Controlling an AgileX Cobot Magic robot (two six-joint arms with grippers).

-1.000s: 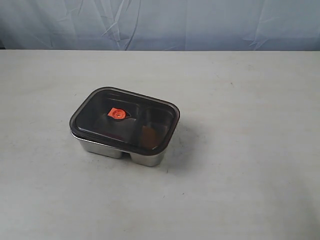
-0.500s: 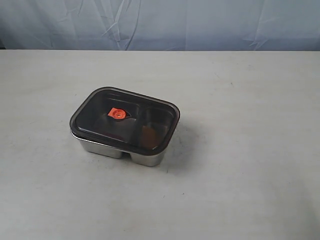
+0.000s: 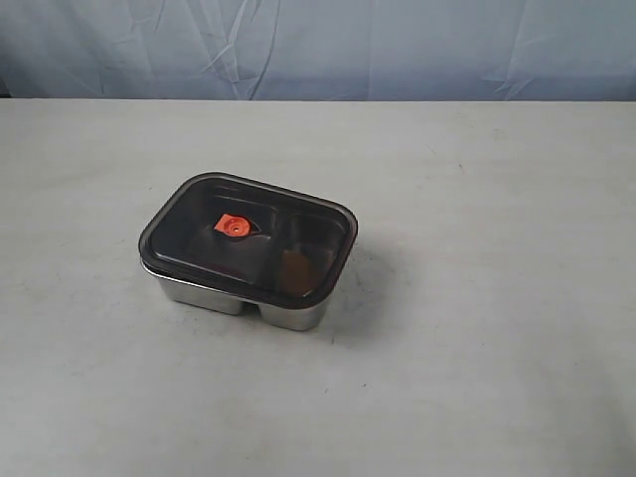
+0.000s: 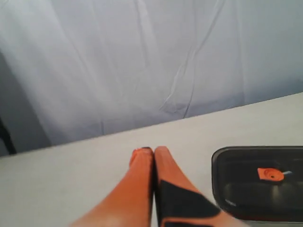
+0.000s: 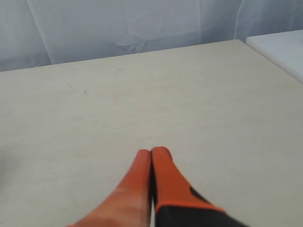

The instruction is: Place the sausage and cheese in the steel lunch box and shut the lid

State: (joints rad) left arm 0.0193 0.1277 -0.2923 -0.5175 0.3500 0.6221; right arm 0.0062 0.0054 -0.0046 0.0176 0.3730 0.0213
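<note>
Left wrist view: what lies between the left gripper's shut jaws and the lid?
Only a bare stretch of table separates the left gripper from the lid; the left wrist view shows it.

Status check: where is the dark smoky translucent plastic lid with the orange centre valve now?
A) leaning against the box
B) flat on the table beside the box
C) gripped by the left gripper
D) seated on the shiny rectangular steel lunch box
D: the dark smoky translucent plastic lid covers the shiny rectangular steel lunch box, orange centre valve up, while the left gripper and right gripper are shut on nothing.
</note>
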